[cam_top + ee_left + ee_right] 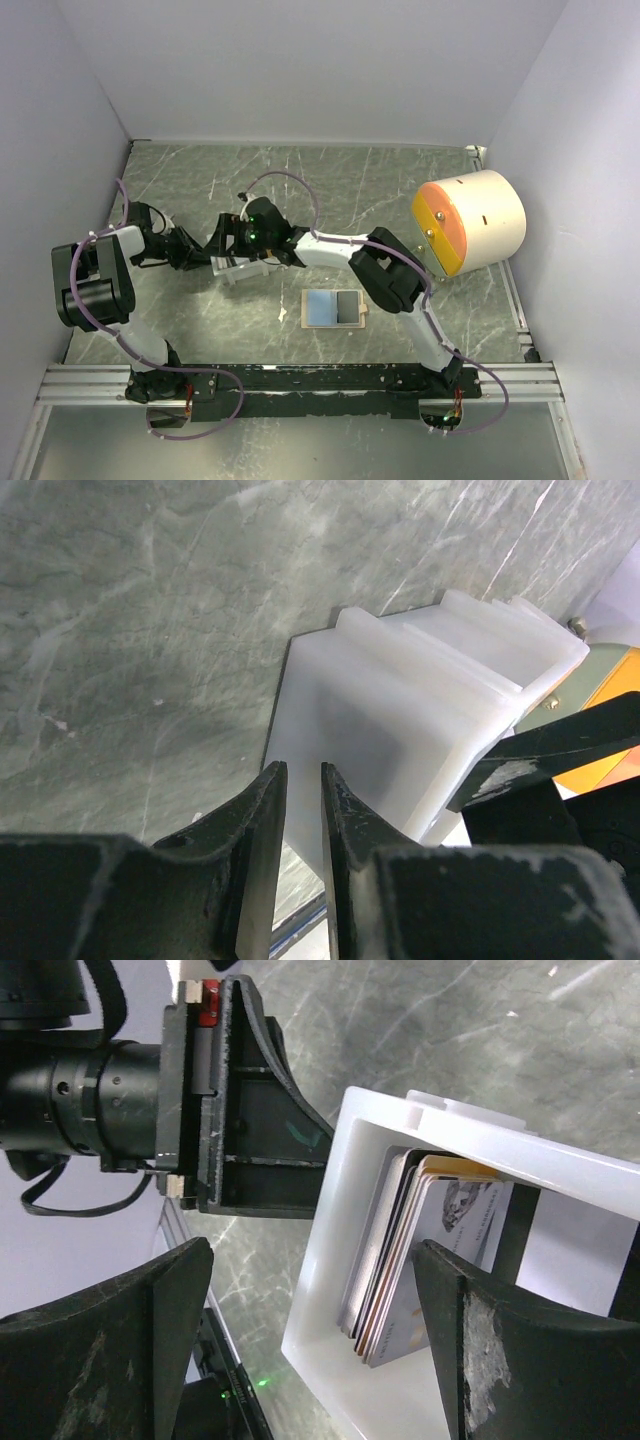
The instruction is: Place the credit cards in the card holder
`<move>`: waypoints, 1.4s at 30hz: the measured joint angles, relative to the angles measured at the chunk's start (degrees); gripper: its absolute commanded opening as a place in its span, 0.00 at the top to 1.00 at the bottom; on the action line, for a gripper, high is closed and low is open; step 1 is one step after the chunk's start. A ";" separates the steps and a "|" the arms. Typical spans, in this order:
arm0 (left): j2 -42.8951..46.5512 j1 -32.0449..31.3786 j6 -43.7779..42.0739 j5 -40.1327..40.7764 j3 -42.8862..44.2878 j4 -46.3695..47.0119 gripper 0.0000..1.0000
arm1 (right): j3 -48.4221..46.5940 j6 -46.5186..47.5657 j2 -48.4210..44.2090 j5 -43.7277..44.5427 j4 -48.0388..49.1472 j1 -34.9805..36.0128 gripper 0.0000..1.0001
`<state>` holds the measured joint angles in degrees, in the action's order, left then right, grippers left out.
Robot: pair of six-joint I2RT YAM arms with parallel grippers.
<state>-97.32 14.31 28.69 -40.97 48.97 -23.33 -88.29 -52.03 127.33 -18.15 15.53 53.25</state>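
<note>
The credit cards (400,1250) stand on edge as a stack inside a white plastic tray (325,1260), with a printed white card facing out. My right gripper (310,1330) is open wide, one finger outside the tray's wall and the other against the stack's face. My left gripper (302,775) is shut on the tray's (400,710) edge; it also shows in the right wrist view (250,1160). In the top view both grippers, left (210,255) and right (243,238), meet at the tray (238,270). The tan card holder (335,308) lies open nearer the arms' bases, a blue and a dark card in its pockets.
A large cream cylinder with an orange face (470,222) lies at the right of the table. The green marbled table is walled on three sides. A black rail (300,378) runs along the near edge.
</note>
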 measured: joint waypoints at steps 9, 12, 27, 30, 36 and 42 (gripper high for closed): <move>-0.33 -0.33 -0.24 -0.76 0.00 0.00 0.69 | -2.43 3.87 0.02 4.79 -7.52 0.72 0.24; -0.33 -0.33 -0.24 -0.79 0.00 0.00 0.69 | -2.67 4.59 0.02 5.51 -8.48 0.72 0.26; -1.18 -1.01 -0.24 -1.79 0.04 0.81 0.69 | -5.42 4.87 2.12 3.80 -9.42 0.55 0.29; -1.44 -1.11 -0.24 -1.79 0.04 0.85 0.69 | -5.40 4.87 2.12 3.85 -9.51 0.44 0.34; -1.70 -1.29 -0.24 -1.77 0.04 0.85 0.70 | -4.63 4.96 1.79 4.98 -9.46 0.44 0.45; -1.97 -1.40 -0.26 -1.79 0.04 0.83 0.70 | -3.37 4.83 0.85 5.40 -8.92 0.33 0.52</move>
<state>-99.29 12.91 28.42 -42.76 49.01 -22.50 -91.66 -47.20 128.18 -12.75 6.61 53.58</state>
